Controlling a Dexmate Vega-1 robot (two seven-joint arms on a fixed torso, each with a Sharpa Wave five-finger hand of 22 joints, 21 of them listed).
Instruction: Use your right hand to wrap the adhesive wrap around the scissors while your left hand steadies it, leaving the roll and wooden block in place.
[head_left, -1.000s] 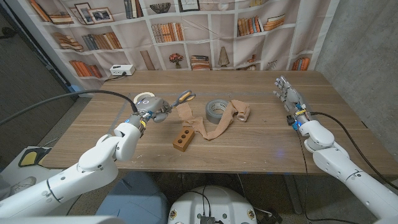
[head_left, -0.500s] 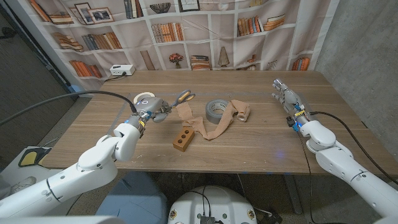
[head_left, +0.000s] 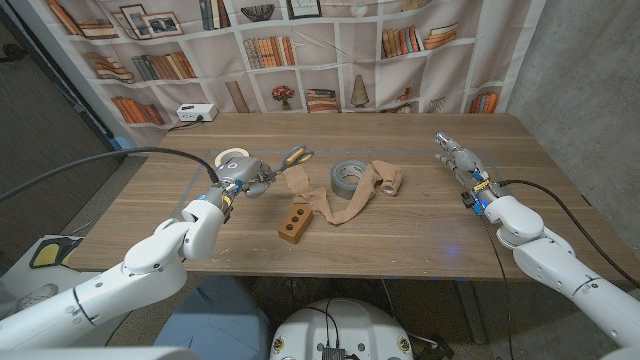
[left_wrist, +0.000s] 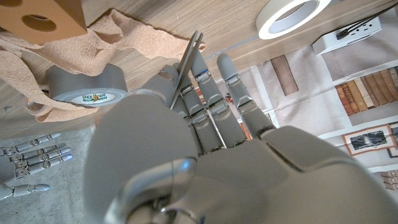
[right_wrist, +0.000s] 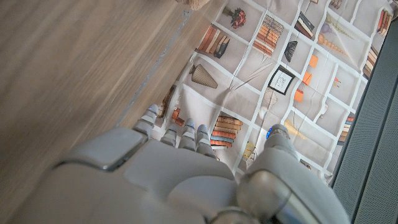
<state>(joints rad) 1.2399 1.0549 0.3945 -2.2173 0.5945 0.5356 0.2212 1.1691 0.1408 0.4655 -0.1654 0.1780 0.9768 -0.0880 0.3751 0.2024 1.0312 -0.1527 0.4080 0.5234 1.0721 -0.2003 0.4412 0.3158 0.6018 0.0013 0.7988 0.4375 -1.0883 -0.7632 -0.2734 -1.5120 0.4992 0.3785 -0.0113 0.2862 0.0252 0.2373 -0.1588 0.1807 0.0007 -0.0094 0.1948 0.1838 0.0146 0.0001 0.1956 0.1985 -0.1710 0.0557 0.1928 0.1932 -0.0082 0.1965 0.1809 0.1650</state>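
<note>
Bookshelf backdrop, wooden bench (head_left: 400, 230); your left hand (head_left: 245, 176) grips scissors (head_left: 293, 157) beside tan wrap (head_left: 345, 200); your right hand (head_left: 458, 157) hovers apart, fingers spread, empty.

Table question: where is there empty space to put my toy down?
Bare wood lies between the tan wrap and the right hand, and along the near edge of the table. It is crowded in the middle: scissors, grey tape roll, wooden block, left hand.
</note>
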